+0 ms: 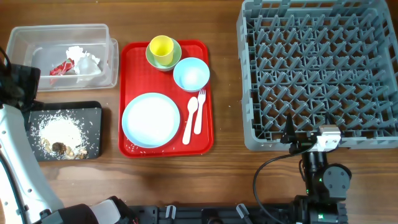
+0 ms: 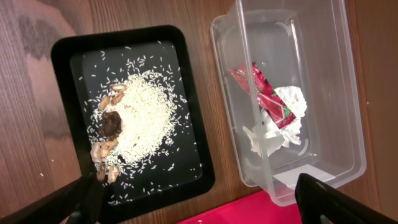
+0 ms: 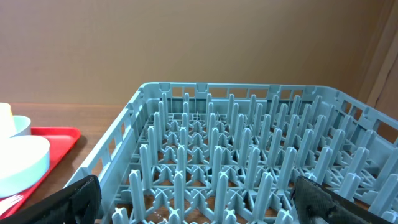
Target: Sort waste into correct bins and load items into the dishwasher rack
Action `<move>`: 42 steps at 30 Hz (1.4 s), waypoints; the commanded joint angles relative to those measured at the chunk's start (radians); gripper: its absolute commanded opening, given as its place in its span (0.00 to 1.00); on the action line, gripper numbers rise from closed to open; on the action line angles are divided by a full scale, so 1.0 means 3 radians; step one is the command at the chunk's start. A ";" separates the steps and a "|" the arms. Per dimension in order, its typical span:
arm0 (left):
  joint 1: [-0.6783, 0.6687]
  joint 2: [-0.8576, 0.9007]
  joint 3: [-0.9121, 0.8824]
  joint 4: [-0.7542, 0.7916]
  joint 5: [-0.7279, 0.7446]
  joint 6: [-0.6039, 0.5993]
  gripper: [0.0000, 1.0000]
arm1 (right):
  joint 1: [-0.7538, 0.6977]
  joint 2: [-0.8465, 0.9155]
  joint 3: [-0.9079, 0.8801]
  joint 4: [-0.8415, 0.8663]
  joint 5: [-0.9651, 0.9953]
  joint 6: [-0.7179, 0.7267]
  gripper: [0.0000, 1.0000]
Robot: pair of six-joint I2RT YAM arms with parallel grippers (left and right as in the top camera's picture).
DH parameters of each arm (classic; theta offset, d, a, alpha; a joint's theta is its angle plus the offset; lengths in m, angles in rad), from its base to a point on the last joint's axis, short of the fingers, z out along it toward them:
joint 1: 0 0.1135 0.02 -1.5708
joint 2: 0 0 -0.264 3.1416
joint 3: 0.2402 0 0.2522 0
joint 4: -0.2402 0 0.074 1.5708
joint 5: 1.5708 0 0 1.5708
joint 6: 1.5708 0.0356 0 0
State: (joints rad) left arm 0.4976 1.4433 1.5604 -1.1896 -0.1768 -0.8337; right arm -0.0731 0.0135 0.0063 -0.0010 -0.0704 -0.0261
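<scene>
The clear tub [image 1: 62,30] holds the white napkin [image 1: 84,59] and red wrapper [image 1: 61,68]; both also show in the left wrist view, napkin [image 2: 280,124] and wrapper [image 2: 267,93]. The black tray [image 1: 93,109] holds brown scraps [image 2: 111,124] among whitish crumbs. The blue plate [image 1: 151,119], blue bowl [image 1: 191,73], yellow cup [image 1: 161,48] inside the green bowl [image 1: 152,60], fork [image 1: 200,112] and spoon [image 1: 190,121] lie on a red tray. My left gripper [image 2: 205,208] is open and empty above tray and tub. My right gripper [image 3: 202,208] is open and empty at the grey rack's [image 1: 249,124] front edge.
The flat red tray [image 1: 134,56] lies between the bins and the rack, its corner showing in the left wrist view [image 2: 249,211]. The rack's upright pegs [image 3: 211,162] stand just ahead of the right fingers. A cable loops above the table by the right arm [image 1: 267,168].
</scene>
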 commanded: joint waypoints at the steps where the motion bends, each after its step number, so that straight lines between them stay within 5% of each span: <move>1: 0.0015 0.0013 -0.0011 -0.0003 0.0028 -0.0052 1.00 | -0.0010 -0.0014 -0.0003 0.0008 0.0029 0.0008 1.00; 10: 0.0015 0.0013 -0.0011 -0.0003 0.0028 -0.0053 1.00 | -0.0010 -0.0014 -0.0003 0.0098 -0.0106 0.0118 1.00; 13: 0.0015 0.0013 -0.0011 -0.0003 0.0028 -0.0053 1.00 | -0.0010 -0.0014 -0.0003 0.0577 -0.1438 0.1882 1.00; 20: 0.0015 0.0013 -0.0011 -0.0003 0.0028 -0.0053 1.00 | -0.0010 -0.0014 -0.0003 0.0793 -0.0889 0.4556 1.00; 24: 0.0015 0.0013 -0.0011 -0.0003 0.0028 -0.0052 1.00 | -0.0010 0.0060 0.0097 0.1822 -0.0800 0.4351 1.00; 29: 0.0015 0.0013 -0.0011 -0.0003 0.0028 -0.0053 1.00 | -0.0010 0.0824 0.0837 0.1743 -0.0860 0.3872 1.00; 32: 0.0015 0.0013 -0.0011 -0.0003 0.0027 -0.0053 1.00 | -0.0010 0.1754 0.1619 0.1626 -0.1485 0.3230 1.00; 38: 0.0015 0.0013 -0.0011 -0.0003 0.0028 -0.0052 1.00 | 0.0175 0.3442 0.3367 0.0351 -0.2651 0.2340 1.00; 42: 0.0015 0.0013 -0.0011 -0.0003 0.0028 -0.0053 1.00 | 0.1019 0.4185 0.4495 -0.1062 -0.2181 0.1300 1.00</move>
State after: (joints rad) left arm 0.4976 1.4445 1.5578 -1.1896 -0.1631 -0.8368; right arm 0.0631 1.1641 1.1542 -0.1467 -0.7639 0.6605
